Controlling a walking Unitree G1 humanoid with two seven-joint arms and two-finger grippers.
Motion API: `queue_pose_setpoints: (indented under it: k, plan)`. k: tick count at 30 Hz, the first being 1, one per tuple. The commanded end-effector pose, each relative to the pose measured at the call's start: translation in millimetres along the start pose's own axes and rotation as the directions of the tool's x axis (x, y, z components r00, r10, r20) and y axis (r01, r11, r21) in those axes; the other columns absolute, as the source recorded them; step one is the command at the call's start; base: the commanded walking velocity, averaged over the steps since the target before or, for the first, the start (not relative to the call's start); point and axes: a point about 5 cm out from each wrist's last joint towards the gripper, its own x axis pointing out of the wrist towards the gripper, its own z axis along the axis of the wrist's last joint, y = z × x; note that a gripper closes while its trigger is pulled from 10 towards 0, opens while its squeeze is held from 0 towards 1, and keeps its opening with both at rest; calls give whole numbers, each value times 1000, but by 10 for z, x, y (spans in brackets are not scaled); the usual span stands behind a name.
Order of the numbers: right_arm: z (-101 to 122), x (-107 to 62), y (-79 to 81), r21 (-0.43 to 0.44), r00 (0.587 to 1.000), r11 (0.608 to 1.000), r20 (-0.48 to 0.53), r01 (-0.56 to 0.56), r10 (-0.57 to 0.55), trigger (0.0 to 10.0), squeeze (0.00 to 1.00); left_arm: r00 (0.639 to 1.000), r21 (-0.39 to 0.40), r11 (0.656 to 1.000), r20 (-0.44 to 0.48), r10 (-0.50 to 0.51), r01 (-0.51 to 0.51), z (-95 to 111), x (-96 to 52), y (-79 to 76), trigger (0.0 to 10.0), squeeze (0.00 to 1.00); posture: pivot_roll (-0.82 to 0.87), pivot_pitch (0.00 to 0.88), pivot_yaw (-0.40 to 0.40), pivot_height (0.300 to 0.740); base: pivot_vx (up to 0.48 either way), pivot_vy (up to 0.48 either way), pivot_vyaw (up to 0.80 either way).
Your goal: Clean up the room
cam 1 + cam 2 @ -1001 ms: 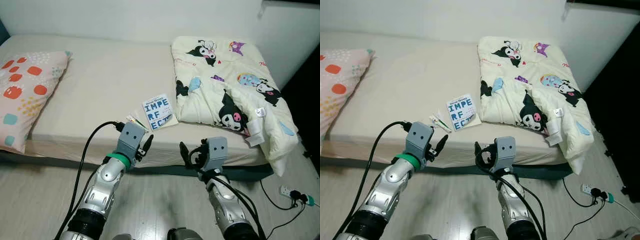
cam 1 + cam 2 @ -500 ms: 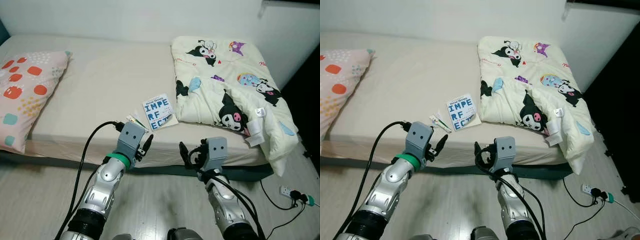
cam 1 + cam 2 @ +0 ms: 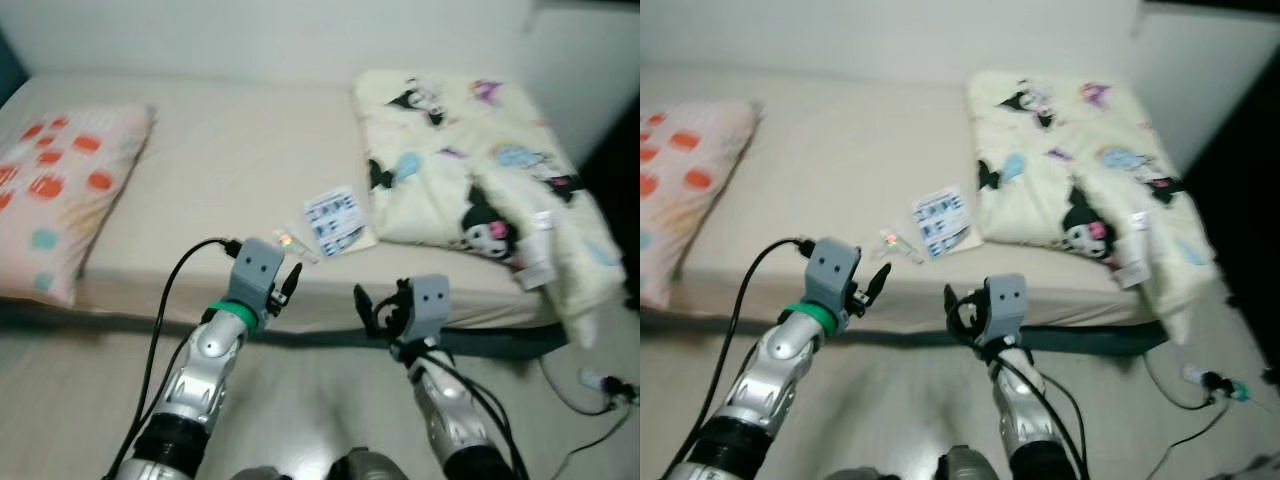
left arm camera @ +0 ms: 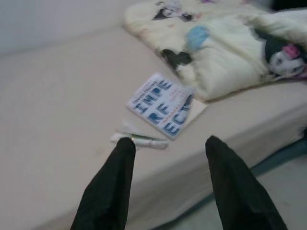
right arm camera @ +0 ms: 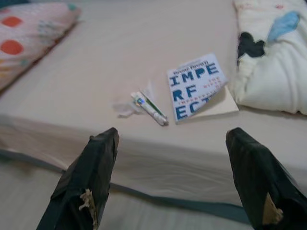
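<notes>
A white paperback book (image 4: pixel 162 103) with blue lettering lies flat near the bed's (image 3: pixel 220 170) front edge, a small tube (image 5: pixel 151 108) just beside it. Both lie beyond the fingers of the left gripper (image 4: pixel 168 143) and right gripper (image 5: pixel 170 139), both spread and empty, raised before the mattress edge. A folded cartoon-print quilt (image 3: pixel 480 160) lies near the book, a spotted pillow (image 3: pixel 50 190) well apart.

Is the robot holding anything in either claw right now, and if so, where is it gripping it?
Nothing is held. The left claw and right claw are both open, short of the bed; the book and small tube lie untouched on it.
</notes>
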Motion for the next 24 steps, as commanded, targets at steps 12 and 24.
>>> queue_pose_setpoints:
  k: [12, 24]
  plan:
    - [-19, -7, 12, 6, 1000, 1000, -7, 2, -2, 10000, 0, 1000, 5, 1000, -13, 6, -6, -24, -20, 35, 10000, 0, 4, 0, 31, 740, 0, 480, 0]
    - [-19, 3, 19, 7, 1000, 1000, -8, 1, 0, 10000, 0, 1000, 7, 1000, -14, 1, -1, -23, -17, 36, 10000, 0, 4, 0, 32, 740, 0, 476, 0]
